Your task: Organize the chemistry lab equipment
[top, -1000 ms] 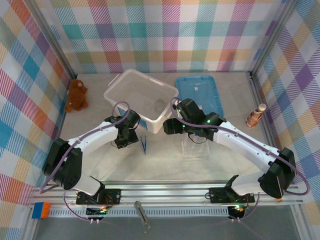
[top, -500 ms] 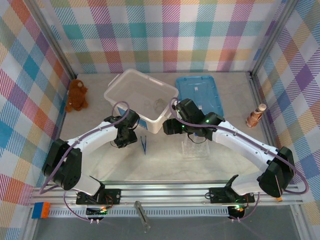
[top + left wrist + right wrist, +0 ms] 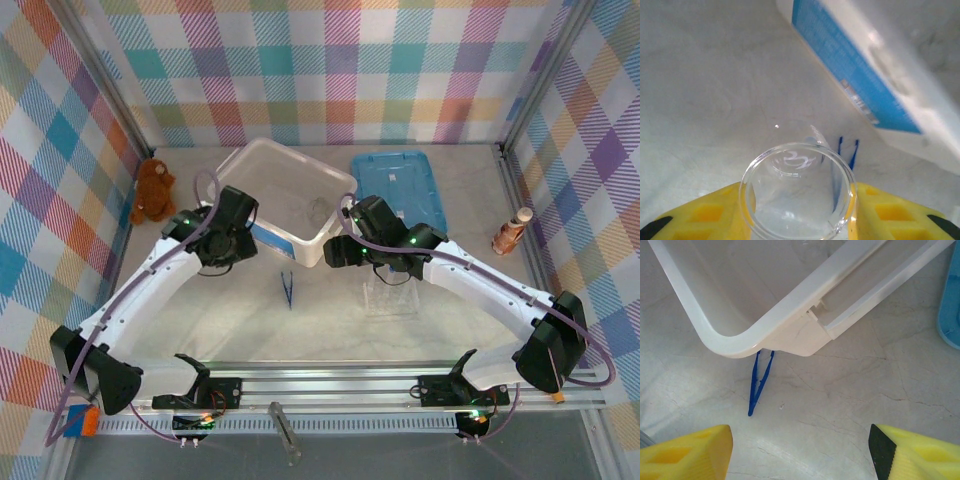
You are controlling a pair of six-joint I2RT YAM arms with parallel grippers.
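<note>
My left gripper [image 3: 232, 252] is shut on a small round clear glass vessel [image 3: 797, 192], held between its yellow fingers [image 3: 705, 215] just left of the white bin [image 3: 283, 195]. The dark-blue tweezers [image 3: 287, 290] lie on the table in front of the bin; they also show as tweezers [image 3: 849, 150] past the glass and tweezers [image 3: 759, 385] under the bin's corner. My right gripper [image 3: 340, 252] hangs open above the table at the bin's near corner, nothing between its fingers [image 3: 685, 452]. The clear tube rack [image 3: 392, 295] stands below the right arm. The test tubes are hidden.
A blue lid [image 3: 400, 185] lies right of the bin, and its edge [image 3: 952, 315] is in the right wrist view. A teddy bear [image 3: 153, 190] sits at the left wall. At the right wall is a brown bottle-shaped object [image 3: 512, 232]. The bin has a blue label [image 3: 865, 85].
My left arm has swung back and to the left, away from the tweezers, to the bin's left side. The right arm has barely moved.
</note>
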